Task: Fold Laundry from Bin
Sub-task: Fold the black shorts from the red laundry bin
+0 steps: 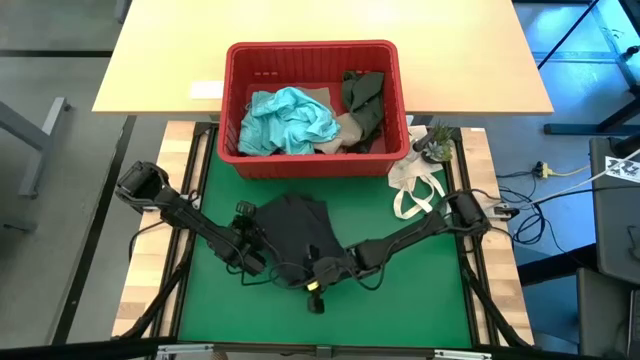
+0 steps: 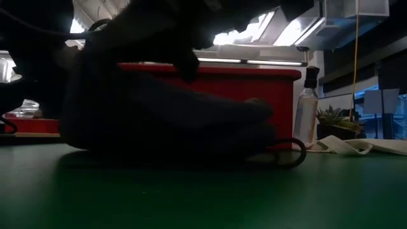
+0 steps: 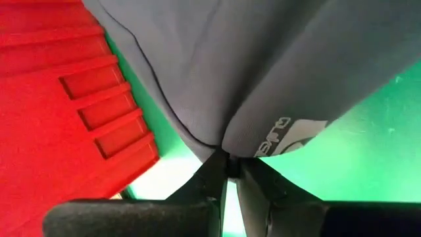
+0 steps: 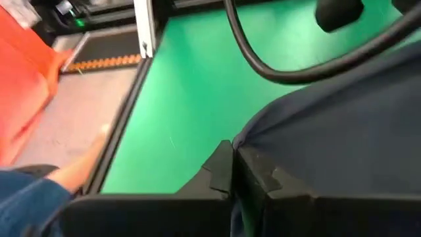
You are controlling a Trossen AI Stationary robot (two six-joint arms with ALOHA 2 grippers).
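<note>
The grips are looking shallow: both sets of fingers are pinching only the hem of the black garment [image 1: 292, 232], so a lift could be pulling the cloth free. The left gripper [image 3: 227, 164] is clenching its left near edge, the right gripper [image 4: 231, 172] its near edge. The garment is partly lifted between the grippers over the green bench [image 1: 420, 290], just near of the bin [image 1: 310, 160].

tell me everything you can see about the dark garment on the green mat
The dark garment is a soft, black-to-charcoal cloth, spread between the two grippers and partly raised off the green mat, in front of the red bin. A pale printed logo shows near one hem. The left gripper and the right gripper are each shut on an edge of it.
</note>
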